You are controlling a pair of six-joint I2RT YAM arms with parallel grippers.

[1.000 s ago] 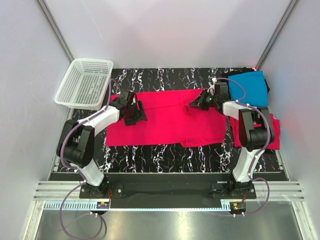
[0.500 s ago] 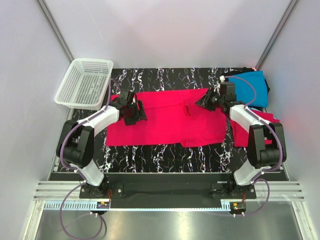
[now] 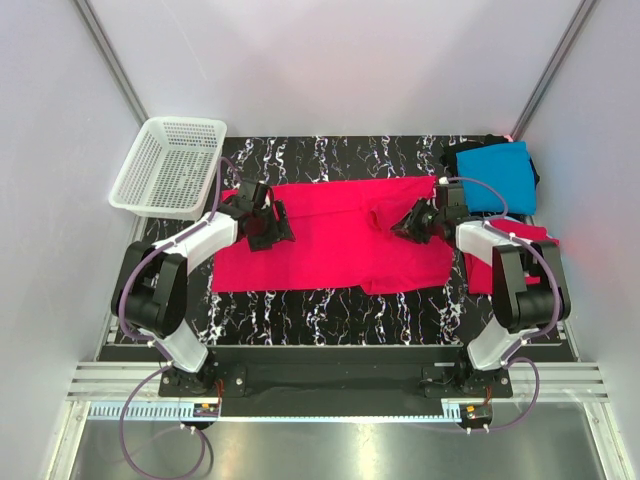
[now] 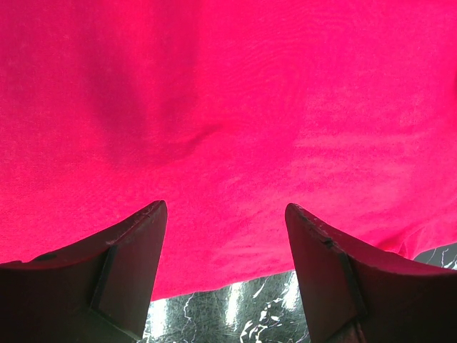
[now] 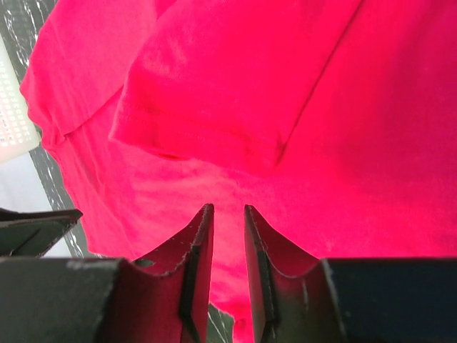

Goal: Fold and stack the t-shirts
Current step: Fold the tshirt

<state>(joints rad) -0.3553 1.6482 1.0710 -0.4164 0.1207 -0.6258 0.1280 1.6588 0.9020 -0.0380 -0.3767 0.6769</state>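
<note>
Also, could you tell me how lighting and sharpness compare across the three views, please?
Top external: even, soft light, sharp throughout, with glare on the metal strip at the bottom edge. Left wrist: the spread pinkish-red cloth t-shirt looks saturated, the dark fingers are soft-edged and tinted red. Right wrist: strong red cast on the fingers, the folded sleeve fairly sharp, overexposed towards the left.

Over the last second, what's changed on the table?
The right gripper has come toward the near edge, staying over the right part of the spread red shirt; its fingers are nearly closed with no cloth visibly between them. The left gripper, open on the red shirt, and the basket haven't moved.
</note>
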